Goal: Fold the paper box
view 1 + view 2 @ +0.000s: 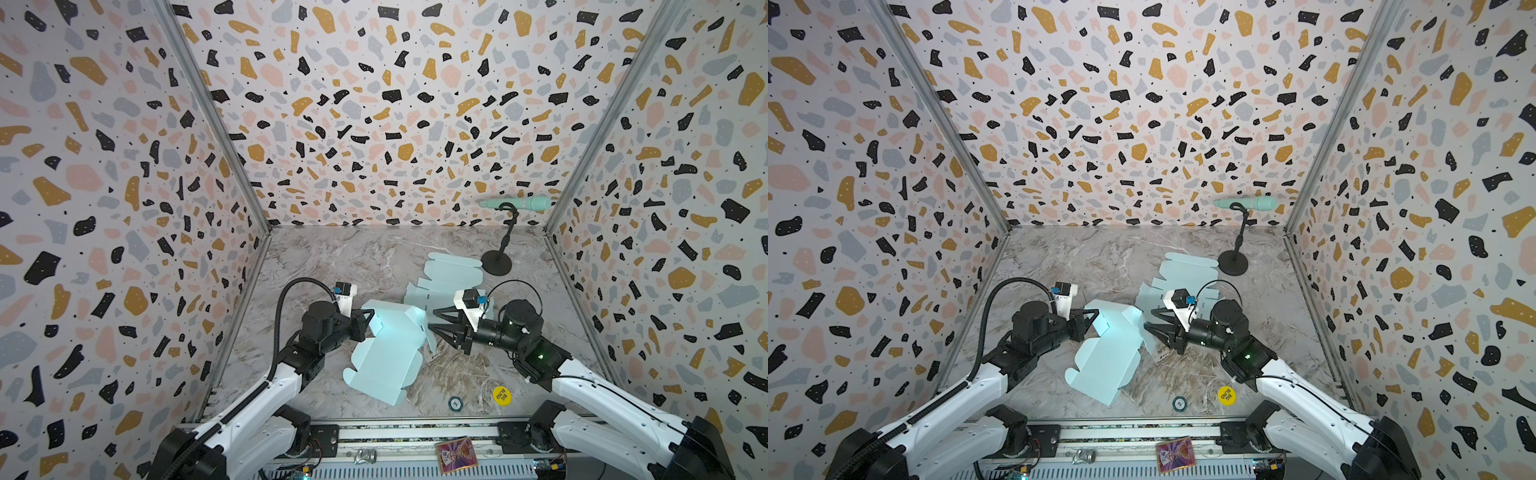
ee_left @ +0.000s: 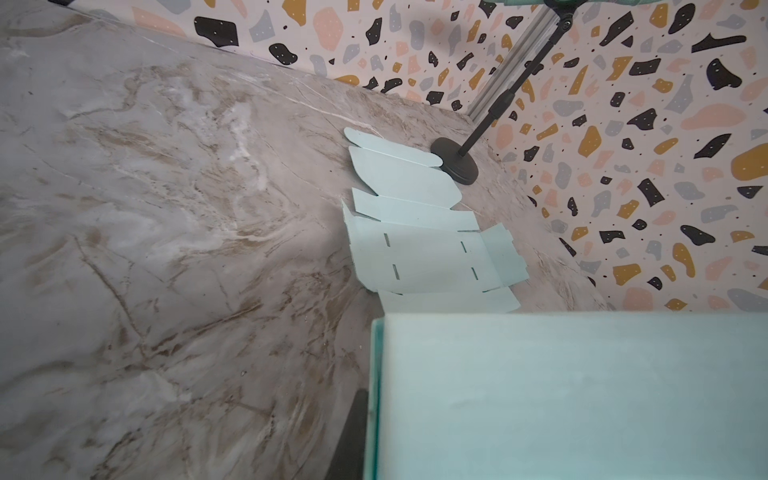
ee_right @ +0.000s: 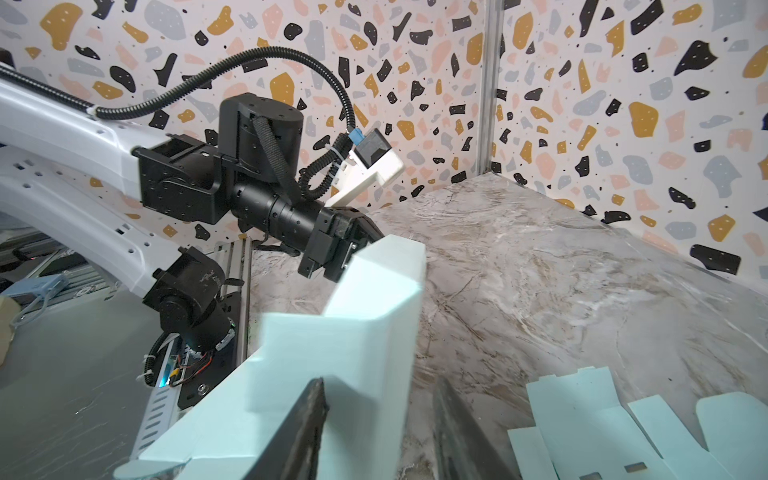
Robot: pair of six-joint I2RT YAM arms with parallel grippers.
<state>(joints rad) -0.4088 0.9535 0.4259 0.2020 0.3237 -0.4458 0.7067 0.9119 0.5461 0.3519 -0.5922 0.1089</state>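
The paper box [image 1: 386, 349] [image 1: 1106, 353] is a light blue, partly folded blank lying mid-table, with its far end raised into walls. My left gripper [image 1: 370, 316] [image 1: 1094, 315] is shut on the box's raised left flap. In the left wrist view one dark finger [image 2: 353, 436] presses against the flap's edge, and the box panel [image 2: 561, 395] fills the frame beside it. My right gripper [image 1: 432, 319] [image 1: 1149, 319] is open at the box's right side. In the right wrist view its two fingers straddle an upright wall of the box [image 3: 365, 332], with the right gripper [image 3: 380, 419] not clamped on it.
A second flat blue blank [image 1: 451, 276] [image 2: 415, 232] lies behind the right gripper. A black microphone stand [image 1: 496, 262] holding a teal microphone stands at the back right. A yellow disc [image 1: 501, 395] and a small round chip [image 1: 455, 403] lie near the front edge.
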